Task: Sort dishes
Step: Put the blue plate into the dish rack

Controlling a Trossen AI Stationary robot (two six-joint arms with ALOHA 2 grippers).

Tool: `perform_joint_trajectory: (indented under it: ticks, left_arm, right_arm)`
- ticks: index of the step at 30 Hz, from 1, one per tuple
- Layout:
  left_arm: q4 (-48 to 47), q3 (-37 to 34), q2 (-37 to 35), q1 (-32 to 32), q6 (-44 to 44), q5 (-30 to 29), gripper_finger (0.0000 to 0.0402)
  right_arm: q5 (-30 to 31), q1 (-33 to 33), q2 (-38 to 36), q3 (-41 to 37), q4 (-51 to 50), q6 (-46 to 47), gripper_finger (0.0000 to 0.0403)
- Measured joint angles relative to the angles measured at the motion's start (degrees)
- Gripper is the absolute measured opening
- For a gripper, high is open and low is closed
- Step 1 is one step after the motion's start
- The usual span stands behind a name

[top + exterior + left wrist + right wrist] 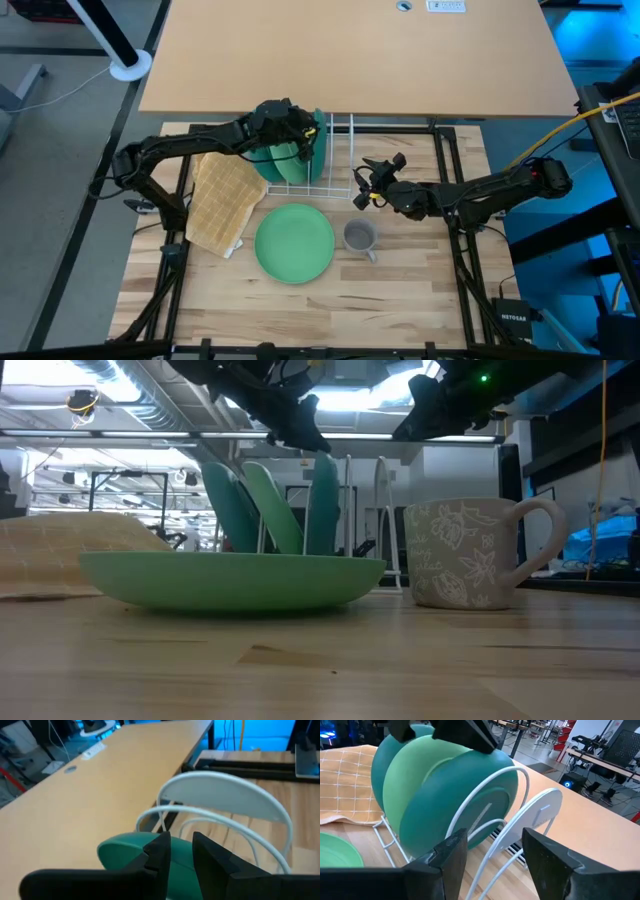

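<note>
Three plates stand in the white wire rack. Left gripper pinches the rim of the dark teal plate nearest the free slots. Right gripper hovers open beside the rack. Advice: seat the plate fully between wires before letting go. Light green plate and grey mug wait on the wooden table, near the tan cloth; workshop behind.
</note>
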Motion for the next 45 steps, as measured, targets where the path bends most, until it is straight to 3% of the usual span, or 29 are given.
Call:
perform_joint_trajectory:
  ticks: [23, 45]
  left_arm:
    - [-17.09, 0.17, -3.71, 0.26, -0.02, -4.2, 0.0072]
    - [-22.61, -0.54, -9.09, -1.6, 1.6, -6.81, 0.0072]
  right_arm:
    - [-0.01, 0.0, 0.0, 0.0, -0.04, 0.01, 0.0195]
    - [-0.01, 0.0, 0.0, 0.0, -0.98, 0.02, 0.0195]
